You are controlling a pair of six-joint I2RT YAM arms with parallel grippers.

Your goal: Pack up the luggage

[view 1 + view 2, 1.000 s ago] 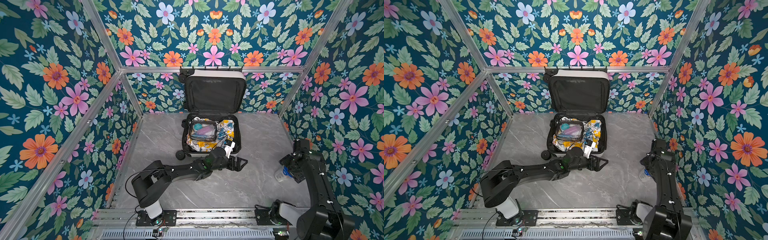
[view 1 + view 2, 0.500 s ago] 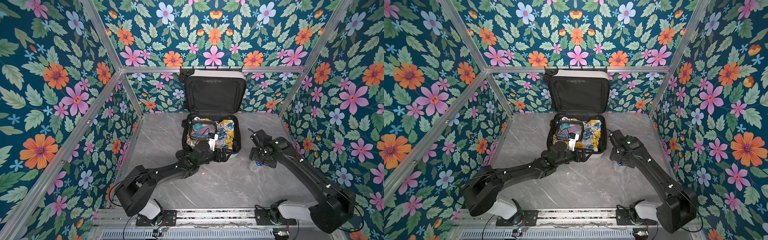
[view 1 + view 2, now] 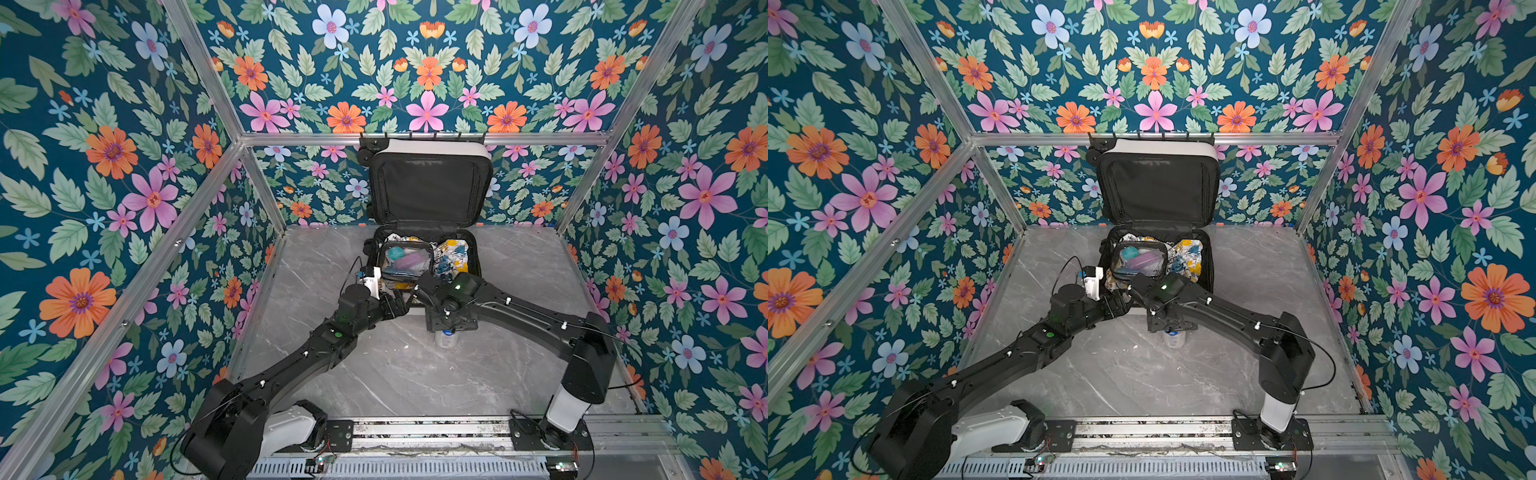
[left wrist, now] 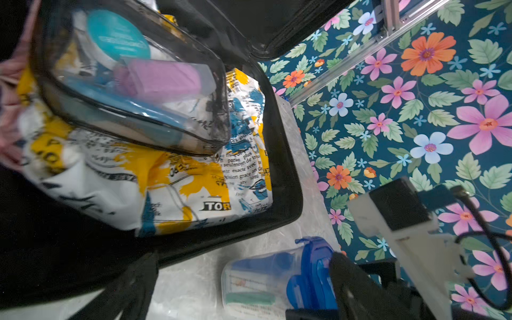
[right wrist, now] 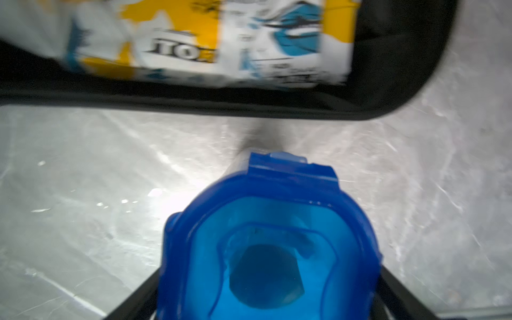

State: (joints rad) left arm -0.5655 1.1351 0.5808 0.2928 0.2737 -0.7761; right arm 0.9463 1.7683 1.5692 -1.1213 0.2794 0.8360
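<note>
Right end effector (image 3: 449,326) hangs just in front of the luggage's near wall with its jaws set wide around the blue snap lid of a small clear plastic container (image 5: 266,238). The right wrist view shows a black finger on each side of that lid, so I judge the container to be gripped. It is upright, lid uppermost, over the grey marble-look worktop (image 3: 374,374). Whether its base touches the worktop I cannot tell.

Left end effector (image 3: 395,305) is fully spread and holds nothing, poised over the near left part of the luggage, close to the right arm's wrist.

In both top views the small white hard-shell suitcase with black fabric lining (image 3: 430,191) lies open at the back middle of the worktop, with its lid standing up against the rear wall. In its base a clear black-edged toiletry pouch (image 3: 405,264) rests on a yellow, blue and white printed cloth (image 3: 455,255).

The step in hand looks to be bringing the container to the suitcase. The next move calls for letting go of it on the worktop in front of the suitcase. The two wrists are near each other, so the left one likely needs to give way.
</note>
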